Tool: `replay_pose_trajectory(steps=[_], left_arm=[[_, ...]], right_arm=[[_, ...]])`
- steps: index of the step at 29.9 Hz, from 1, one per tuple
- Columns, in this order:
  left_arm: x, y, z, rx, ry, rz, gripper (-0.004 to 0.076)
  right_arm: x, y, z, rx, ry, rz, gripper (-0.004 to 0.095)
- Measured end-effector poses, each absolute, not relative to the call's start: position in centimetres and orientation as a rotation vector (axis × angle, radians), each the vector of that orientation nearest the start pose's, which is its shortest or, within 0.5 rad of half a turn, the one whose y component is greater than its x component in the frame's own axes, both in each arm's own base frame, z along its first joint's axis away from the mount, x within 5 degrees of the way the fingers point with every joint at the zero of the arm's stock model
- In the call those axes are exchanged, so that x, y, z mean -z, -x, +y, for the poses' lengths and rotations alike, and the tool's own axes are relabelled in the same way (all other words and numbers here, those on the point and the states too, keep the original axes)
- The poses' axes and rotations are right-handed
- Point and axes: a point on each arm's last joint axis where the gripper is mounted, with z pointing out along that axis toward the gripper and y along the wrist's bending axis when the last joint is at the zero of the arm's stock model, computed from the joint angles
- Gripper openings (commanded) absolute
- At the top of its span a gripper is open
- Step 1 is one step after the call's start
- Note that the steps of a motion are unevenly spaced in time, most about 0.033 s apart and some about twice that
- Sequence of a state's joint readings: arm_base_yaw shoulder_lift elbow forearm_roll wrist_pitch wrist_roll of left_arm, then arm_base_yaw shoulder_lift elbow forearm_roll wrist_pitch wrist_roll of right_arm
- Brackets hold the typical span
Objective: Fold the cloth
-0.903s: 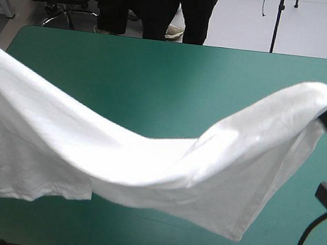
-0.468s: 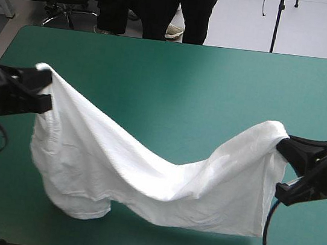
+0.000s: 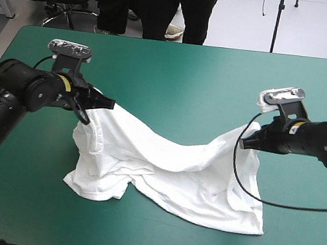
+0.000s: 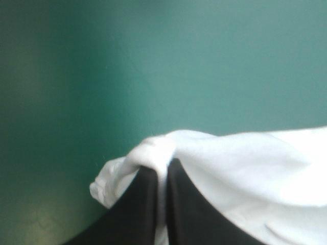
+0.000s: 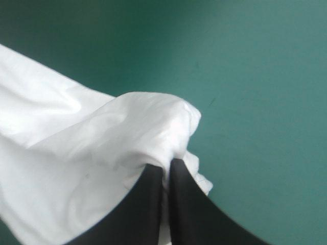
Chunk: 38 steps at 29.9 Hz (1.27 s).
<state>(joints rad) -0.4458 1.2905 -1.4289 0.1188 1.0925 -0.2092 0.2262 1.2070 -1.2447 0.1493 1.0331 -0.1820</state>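
**A:** Left hand, what state?

**B:** Its two broad black fin-shaped fingers are pressed all but together. A fold of the white short-sleeved cloth T-shirt is pinched between the tips. In the left wrist view, bunched fabric caps the tips and spills away to one side of the hand.

**A:** Right hand?

**B:** Same. The fingers are nearly closed on a gathered edge of the T-shirt. A rounded lump of fabric sits over the tips, and the rest falls off beside and under the hand.

**A:** Where does the T-shirt lie?

**B:** Slung between the two hands. It is highest at each pinch and sags in the middle. The lower part rests rumpled on the flat surface with its teal-green cover, toward the near edge. Below the left hand it is heaped in folds. Below the right hand it spreads flatter, out to a corner.

**A:** Hands against the surface?

**B:** Both are well above it and well apart, the left hand toward the left edge and the right hand toward the right. The fingertips do not touch the cover.
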Motion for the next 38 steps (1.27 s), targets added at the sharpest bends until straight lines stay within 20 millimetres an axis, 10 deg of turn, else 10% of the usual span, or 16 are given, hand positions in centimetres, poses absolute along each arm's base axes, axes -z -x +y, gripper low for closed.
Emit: replay_pose_trajectory(steps=[13,26,38], left_arm=[[-34.9,-34.5,-11.8,0.008,-0.244,2.275,-0.0017],[-32.5,-40.1,-11.9,-0.018,-0.221,2.246,-0.0015],[-32.3,-39.9,-11.5,-0.109,-0.325,2.316,0.044]], right_arm=[[-33.2,-34.1,7.7,0.003,0.505,2.409,-0.0017],[-29.9,-41.2,8.9,0.067,0.513,2.43,-0.0007],[-30.1,-42.1,6.8,0.087,0.437,2.448,0.0666]])
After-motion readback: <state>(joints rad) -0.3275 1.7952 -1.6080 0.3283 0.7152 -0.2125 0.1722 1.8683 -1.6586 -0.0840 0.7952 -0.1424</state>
